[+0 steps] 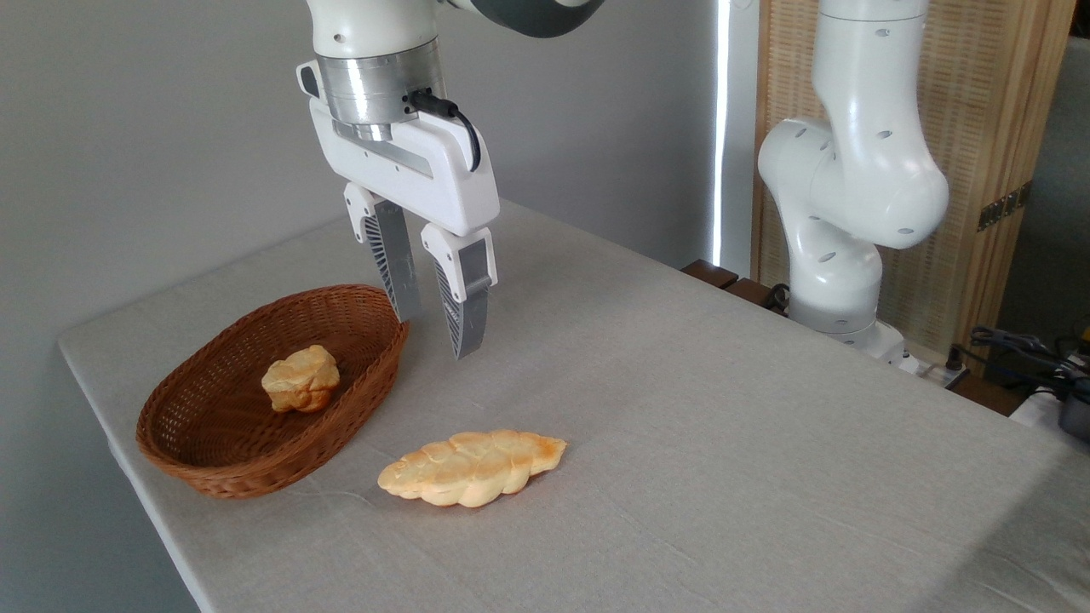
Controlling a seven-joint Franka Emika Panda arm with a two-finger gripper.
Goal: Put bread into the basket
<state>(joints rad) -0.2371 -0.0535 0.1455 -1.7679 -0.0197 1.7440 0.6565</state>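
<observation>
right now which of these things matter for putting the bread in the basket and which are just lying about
Belong to the job:
- braided loaf, lying on the table
- wicker basket
- gripper, open and empty, up in the air

Just lying about:
- round bun, already in the basket
- cables beyond the table's right edge

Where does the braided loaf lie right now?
The braided loaf lies flat on the table, near the front edge, just right of the basket and below the open hand.

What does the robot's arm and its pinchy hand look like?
The arm is smooth, rounded and glossy white, with a shiny silver ring at the wrist. The gripper has a boxy white body, two long grey ribbed fingers with white tops, and a black cable looping on its side.
</observation>
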